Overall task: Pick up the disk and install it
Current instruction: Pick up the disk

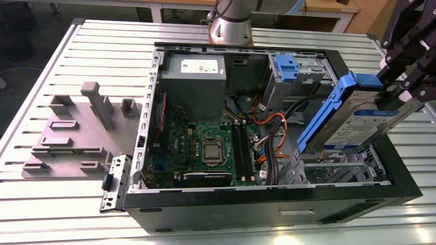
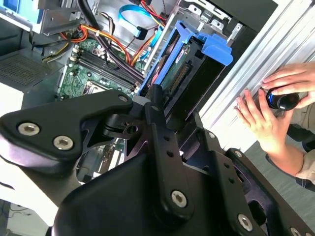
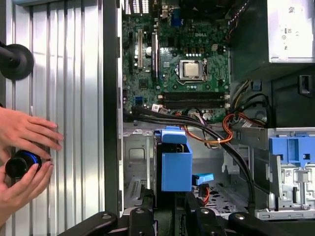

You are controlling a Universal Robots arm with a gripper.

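The disk (image 1: 356, 122), a silver drive with a blue-and-white label in a blue carrier frame, hangs tilted over the right end of the open computer case (image 1: 156, 102). My gripper (image 1: 398, 94) is shut on its upper end, coming in from the exterior view's right. In the first wrist view the disk (image 3: 175, 164) is edge-on, over the metal drive bay (image 3: 140, 167), with the gripper (image 3: 170, 209) behind it. In the second wrist view the disk (image 2: 184, 73) sits between the black fingers (image 2: 153, 101), its blue tab uppermost.
Inside the case lie the motherboard (image 1: 204, 148), a grey power supply (image 1: 194, 76), orange and black cables (image 1: 269, 122) and a cage with another blue carrier (image 1: 286, 66). A grey fixture plate (image 1: 75, 132) lies on the exterior view's left. A person's hands (image 3: 24, 152) hold a dark object beside the case.
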